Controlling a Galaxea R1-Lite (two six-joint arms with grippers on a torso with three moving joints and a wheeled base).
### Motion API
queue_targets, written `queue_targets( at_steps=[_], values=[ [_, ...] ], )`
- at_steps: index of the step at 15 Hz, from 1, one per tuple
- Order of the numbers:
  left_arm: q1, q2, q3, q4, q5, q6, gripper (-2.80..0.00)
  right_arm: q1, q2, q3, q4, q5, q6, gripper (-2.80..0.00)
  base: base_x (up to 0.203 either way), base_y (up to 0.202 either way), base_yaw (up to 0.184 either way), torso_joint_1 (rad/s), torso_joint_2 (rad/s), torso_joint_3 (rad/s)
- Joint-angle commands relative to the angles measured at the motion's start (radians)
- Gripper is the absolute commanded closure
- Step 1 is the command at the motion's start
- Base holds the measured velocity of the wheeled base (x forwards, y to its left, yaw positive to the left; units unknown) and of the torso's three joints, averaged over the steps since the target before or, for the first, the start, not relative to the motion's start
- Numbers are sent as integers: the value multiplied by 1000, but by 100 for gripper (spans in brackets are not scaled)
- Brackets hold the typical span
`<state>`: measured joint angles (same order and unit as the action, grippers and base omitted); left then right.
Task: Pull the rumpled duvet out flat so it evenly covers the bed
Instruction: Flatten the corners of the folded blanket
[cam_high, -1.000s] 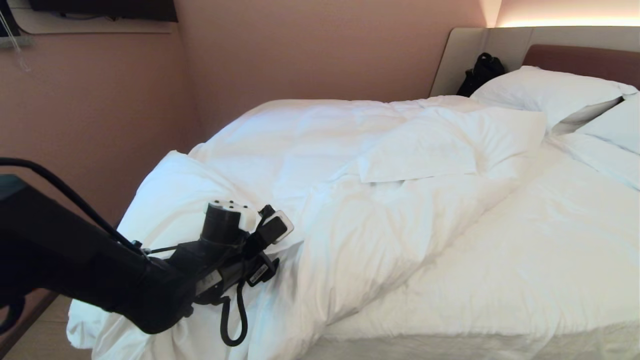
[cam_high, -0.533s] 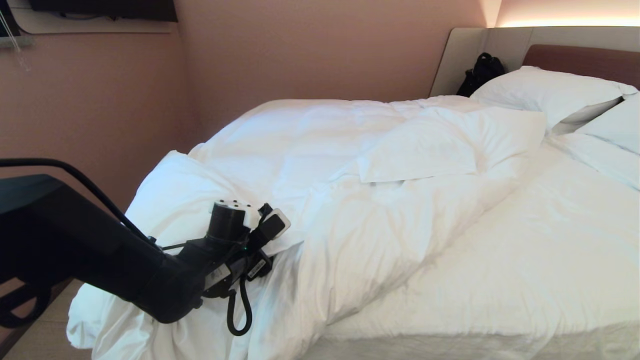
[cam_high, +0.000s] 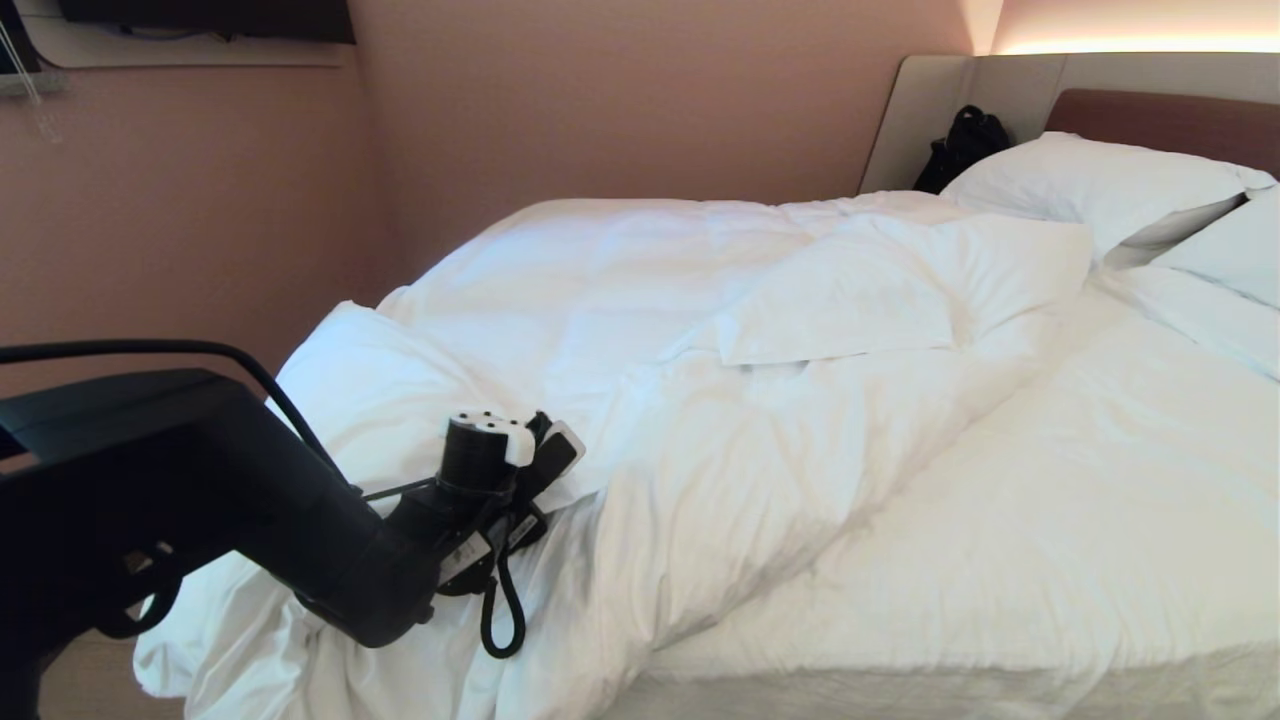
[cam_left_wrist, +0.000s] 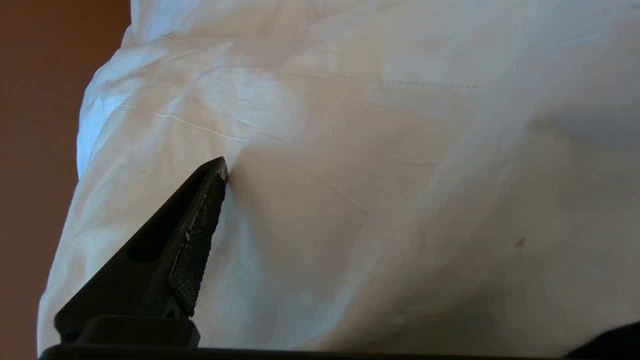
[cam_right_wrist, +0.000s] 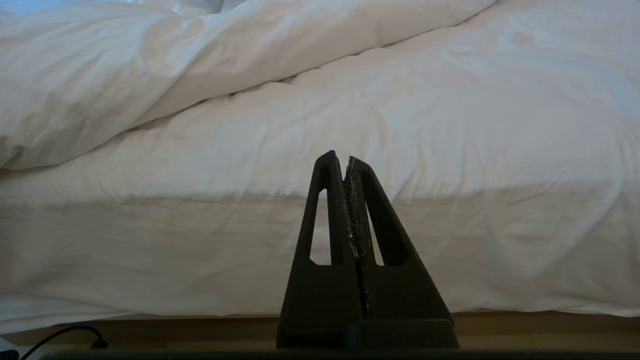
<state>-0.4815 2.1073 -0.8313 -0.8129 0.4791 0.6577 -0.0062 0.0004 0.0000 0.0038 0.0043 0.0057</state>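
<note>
My left pincer (cam_left_wrist: 320, 210) is spread wide, one fingertip (cam_left_wrist: 220, 172) seemingly touching the duvet (cam_high: 620, 400), which lies bunched on the bed's (cam_high: 1050, 520) left side. My right pincer (cam_right_wrist: 348, 159) stays pressed together beside the mattress.

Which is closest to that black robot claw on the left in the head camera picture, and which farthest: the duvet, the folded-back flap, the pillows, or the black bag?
From the left gripper:
1. Duvet: bunched at the bed's foot corner, right against the gripper.
2. Folded-back flap: mid-bed.
3. Pillows: at the headboard end.
4. Black bag: by the headboard surround; too close to the pillows to rank firmly.
</note>
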Motion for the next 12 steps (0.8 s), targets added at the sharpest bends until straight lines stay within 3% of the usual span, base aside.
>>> queue_targets(
  at_steps=[1, 7, 8, 12],
  values=[
    [0, 5, 3, -14, 4, 0, -280, 0, 1, 0, 0, 0, 0, 0, 0, 0, 0, 0, 0, 0],
    [-1, -6, 17, -41, 4, -1, -280, 0, 1, 0, -1, 0, 0, 0, 0, 0, 0, 0, 0, 0],
    [0, -7, 17, -46, 4, -1, 0, 0, 0, 0, -1, 0, 0, 0, 0, 0, 0, 0, 0, 0],
    [0, -25, 22, -72, 4, -3, 0, 0, 1, 0, -1, 0, 0, 0, 0, 0, 0, 0, 0, 0]
  ],
)
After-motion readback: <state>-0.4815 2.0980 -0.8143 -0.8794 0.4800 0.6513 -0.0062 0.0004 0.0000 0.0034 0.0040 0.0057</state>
